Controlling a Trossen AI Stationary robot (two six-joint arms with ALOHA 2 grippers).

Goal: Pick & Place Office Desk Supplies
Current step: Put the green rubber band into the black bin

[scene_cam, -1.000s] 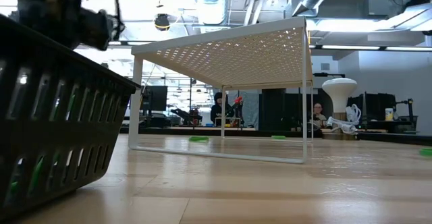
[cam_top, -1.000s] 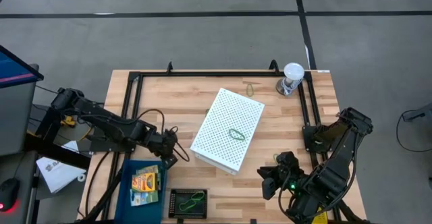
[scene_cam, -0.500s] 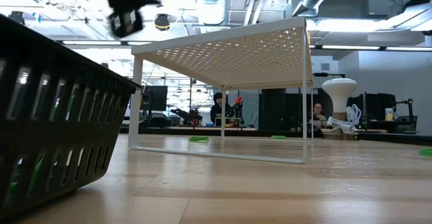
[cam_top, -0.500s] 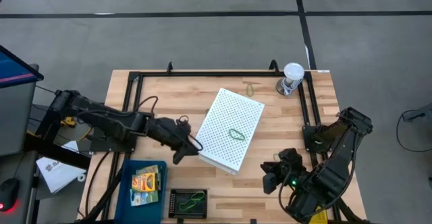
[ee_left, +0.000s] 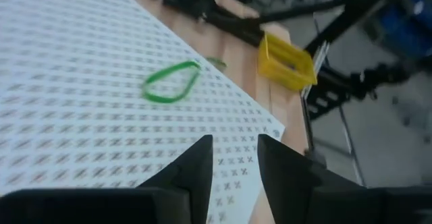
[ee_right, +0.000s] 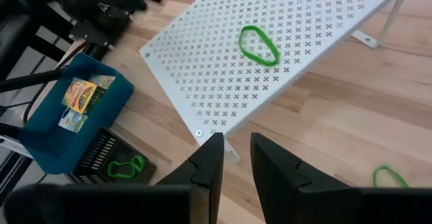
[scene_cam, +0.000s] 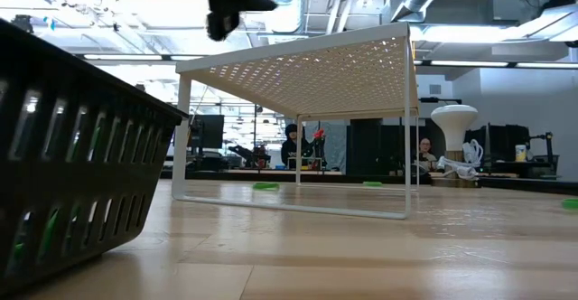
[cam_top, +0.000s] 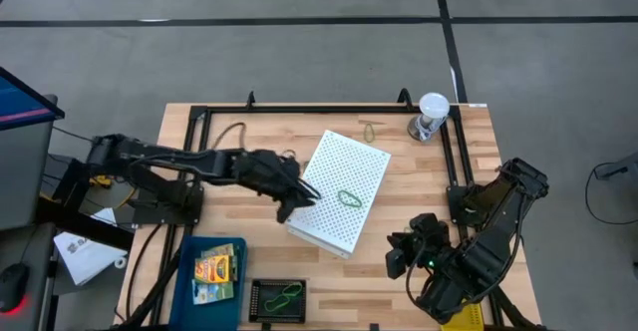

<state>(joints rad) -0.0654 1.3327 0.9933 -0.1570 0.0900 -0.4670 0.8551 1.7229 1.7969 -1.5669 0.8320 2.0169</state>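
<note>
left gripper (cam_top: 299,199) now over the white perforated metal shelf (cam_top: 334,162), moved from blue bin (cam_top: 189,283), fingers apart and empty, near green rubber-band loop (cam_top: 348,198), right gripper (cam_top: 404,254) unchanged, slightly parted

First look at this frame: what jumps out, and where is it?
The big white perforated shelf sits mid-table with a green rubber band lying on top. The left gripper reaches over the shelf's near-left edge, fingers slightly apart and empty, short of the band. At the front left, a blue bin holds crayon boxes, beside a black basket with more green bands.
</note>
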